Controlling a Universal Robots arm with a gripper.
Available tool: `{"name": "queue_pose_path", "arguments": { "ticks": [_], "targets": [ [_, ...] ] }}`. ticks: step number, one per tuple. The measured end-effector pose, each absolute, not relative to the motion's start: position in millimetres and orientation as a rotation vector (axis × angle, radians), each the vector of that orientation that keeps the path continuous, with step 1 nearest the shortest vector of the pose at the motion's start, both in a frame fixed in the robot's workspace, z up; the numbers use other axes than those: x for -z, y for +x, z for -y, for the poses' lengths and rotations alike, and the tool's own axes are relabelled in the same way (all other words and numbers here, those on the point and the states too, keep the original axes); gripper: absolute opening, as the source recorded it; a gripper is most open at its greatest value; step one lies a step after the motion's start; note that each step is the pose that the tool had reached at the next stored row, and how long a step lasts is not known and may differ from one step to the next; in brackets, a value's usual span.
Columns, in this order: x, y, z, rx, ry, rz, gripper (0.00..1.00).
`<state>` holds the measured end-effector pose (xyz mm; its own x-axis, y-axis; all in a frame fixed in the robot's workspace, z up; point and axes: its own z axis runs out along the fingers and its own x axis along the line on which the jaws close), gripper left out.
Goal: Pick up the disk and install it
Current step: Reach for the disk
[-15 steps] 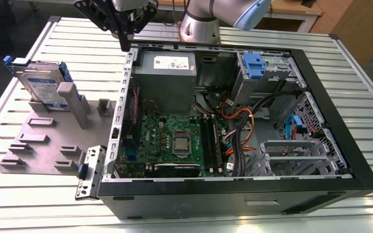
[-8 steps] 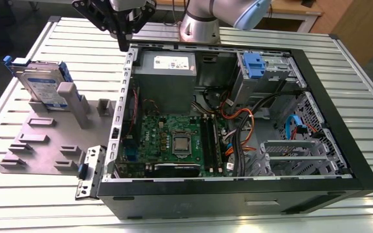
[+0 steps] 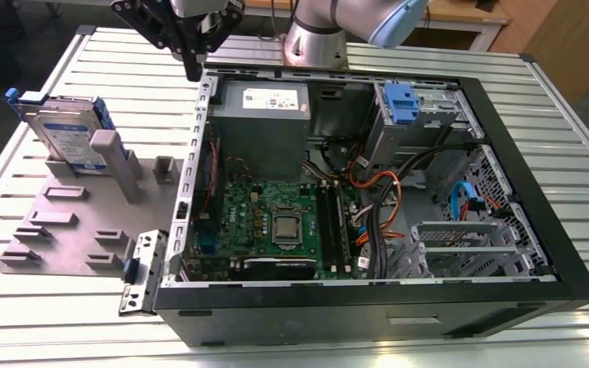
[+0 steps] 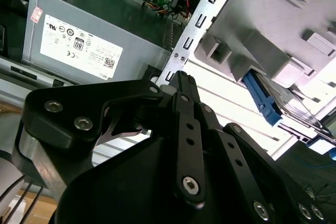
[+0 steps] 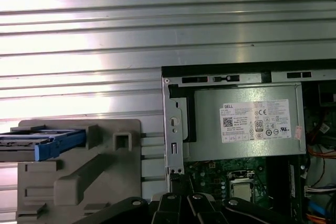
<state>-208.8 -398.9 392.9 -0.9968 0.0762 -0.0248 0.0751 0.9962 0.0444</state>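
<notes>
Silver and blue-framed, the disk stands upright in the grey holder, well apart from the gripper — closed tight, holding nothing. Pickup is not yet begun, I judge — a grasp calls for opening it over the disk's top edge.

Disk: silver hard drive with a white-and-blue label and a blue carrier frame round its edges. It stands roughly upright on one edge, slotted into the grey holder fixture at the exterior view's left, outside the open computer case. Nothing grips it. The first wrist view shows it edge-on.
</notes>
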Motion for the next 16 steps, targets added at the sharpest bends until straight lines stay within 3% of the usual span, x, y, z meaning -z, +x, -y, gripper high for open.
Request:
{"name": "queue_pose_path", "arguments": {
  "ticks": [16],
  "targets": [
    [-393.0,-214.8,399.0,-0.068,0.118,-3.112,0.11]
  ]
}}
